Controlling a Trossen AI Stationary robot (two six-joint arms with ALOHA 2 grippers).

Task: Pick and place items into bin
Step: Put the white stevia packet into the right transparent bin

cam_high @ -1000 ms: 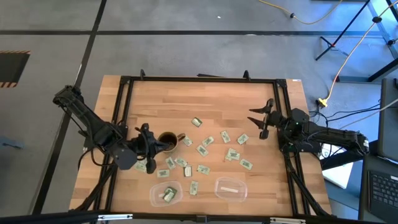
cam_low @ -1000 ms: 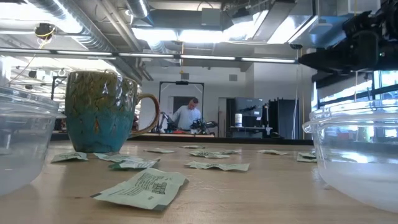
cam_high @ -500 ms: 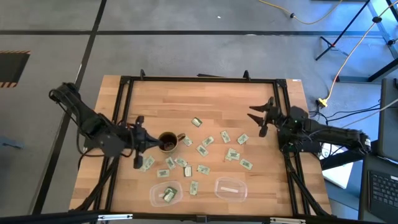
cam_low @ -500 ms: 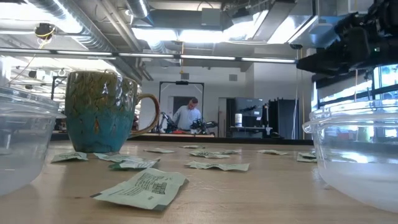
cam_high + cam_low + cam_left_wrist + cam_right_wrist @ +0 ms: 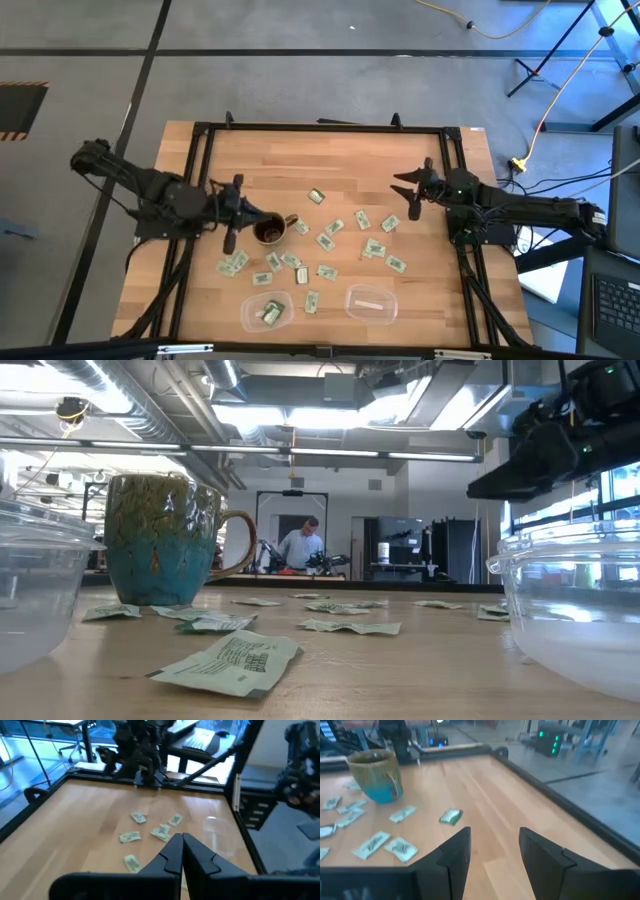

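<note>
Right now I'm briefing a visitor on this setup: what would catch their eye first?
Probably the packets scattered across the middle of the table, with a mug at their left edge. Two clear bins sit at the near edge; the left one already holds a packet. The left gripper, shut, is high above the mug; the right gripper, open, is above the table's right side.

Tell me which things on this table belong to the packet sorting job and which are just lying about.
Job:
- packets, scattered on the table
- left bin, one packet inside
- right bin, holding a pale item
- left tool, shut, high above the mug
- right tool, open, above the table

Lying about:
- mug
</note>
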